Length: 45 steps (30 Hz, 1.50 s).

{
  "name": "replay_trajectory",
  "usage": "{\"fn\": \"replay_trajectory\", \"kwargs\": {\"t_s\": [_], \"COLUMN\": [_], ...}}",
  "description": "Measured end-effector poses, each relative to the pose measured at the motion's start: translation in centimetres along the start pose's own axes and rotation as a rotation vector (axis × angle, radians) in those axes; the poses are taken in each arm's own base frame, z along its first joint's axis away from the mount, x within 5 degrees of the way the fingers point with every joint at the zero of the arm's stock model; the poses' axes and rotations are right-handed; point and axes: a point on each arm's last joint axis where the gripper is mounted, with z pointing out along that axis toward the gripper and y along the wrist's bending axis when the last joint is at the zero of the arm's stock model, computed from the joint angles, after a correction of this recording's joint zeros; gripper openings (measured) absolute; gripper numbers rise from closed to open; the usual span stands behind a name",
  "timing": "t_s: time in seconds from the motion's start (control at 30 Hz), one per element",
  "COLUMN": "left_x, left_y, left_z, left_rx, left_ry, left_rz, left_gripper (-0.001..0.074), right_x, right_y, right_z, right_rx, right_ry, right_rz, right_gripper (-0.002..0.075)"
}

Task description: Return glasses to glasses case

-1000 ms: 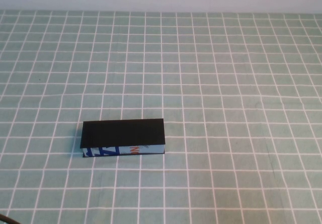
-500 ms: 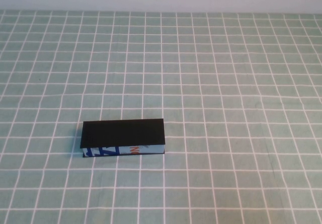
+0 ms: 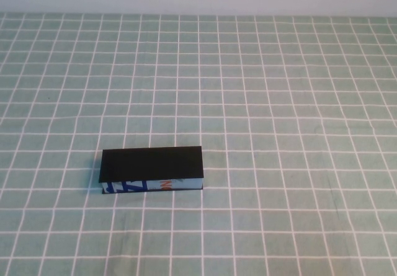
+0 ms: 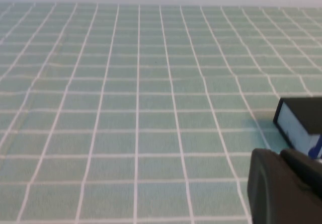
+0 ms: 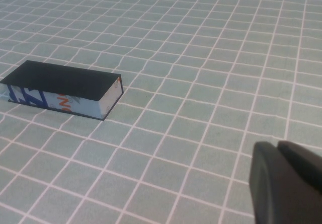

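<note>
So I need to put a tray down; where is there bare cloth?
Only the closed glasses case sits on the checked cloth, near the front left. Everything right of the case and the whole stretch behind it to the back wall is bare. The glasses are not in view. The left gripper and right gripper hang low at the near edge, the left close by the case.

Obstacle: closed glasses case (image 3: pixel 152 170), alone on the checked cloth (image 3: pixel 279 102).
Free room: open on every side of it.
Left gripper (image 4: pixel 284 189): low, near the case's end.
Right gripper (image 5: pixel 284 183): low, well apart.
</note>
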Motion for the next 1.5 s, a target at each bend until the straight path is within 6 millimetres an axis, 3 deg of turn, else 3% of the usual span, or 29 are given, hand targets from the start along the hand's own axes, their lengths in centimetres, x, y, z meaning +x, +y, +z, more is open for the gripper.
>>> {"fn": "replay_trajectory", "kwargs": {"t_s": [0.13, 1.23, 1.5], "left_x": [0.72, 0.75, 0.74], "left_y": [0.05, 0.06, 0.06], "left_z": [0.03, 0.03, 0.02], "left_rx": [-0.005, -0.007, -0.007], "left_ry": [0.062, 0.065, 0.065], "left_rz": [-0.002, -0.015, -0.015], "left_gripper": [0.0002, 0.0001, 0.0002], "right_x": [0.00, -0.02, -0.09], "right_y": [0.00, 0.01, -0.35], "right_z": [0.00, -0.11, -0.83], "right_rx": [0.000, 0.002, 0.069], "right_ry": [0.000, -0.009, -0.060], "right_rz": [0.000, -0.001, -0.086], "right_gripper": [-0.0011, -0.0011, -0.0011]}}
